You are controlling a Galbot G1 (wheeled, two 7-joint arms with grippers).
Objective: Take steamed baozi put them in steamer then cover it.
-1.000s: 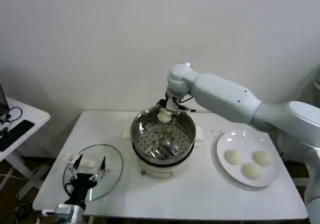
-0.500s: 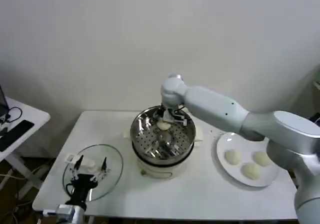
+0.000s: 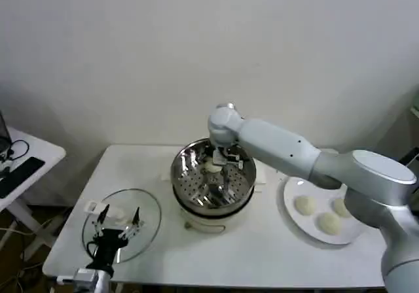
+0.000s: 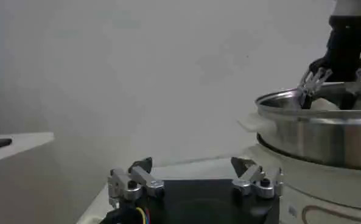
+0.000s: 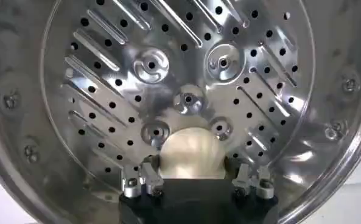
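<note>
The right gripper (image 5: 193, 180) pinches a baozi (image 5: 189, 153) just above the steamer's holey tray (image 5: 186, 79), ready to drop it.

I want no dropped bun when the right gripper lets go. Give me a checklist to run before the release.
1. Right gripper inside the steamer: ok.
2. Baozi between its fingers: ok.
3. Baozi resting on the perforated tray: cannot tell.
4. Tray around the bun free of other buns: ok.
5. Left gripper away from the pot, above the glass lid, open: ok.
6. Three more baozi waiting on the white plate: ok.
</note>
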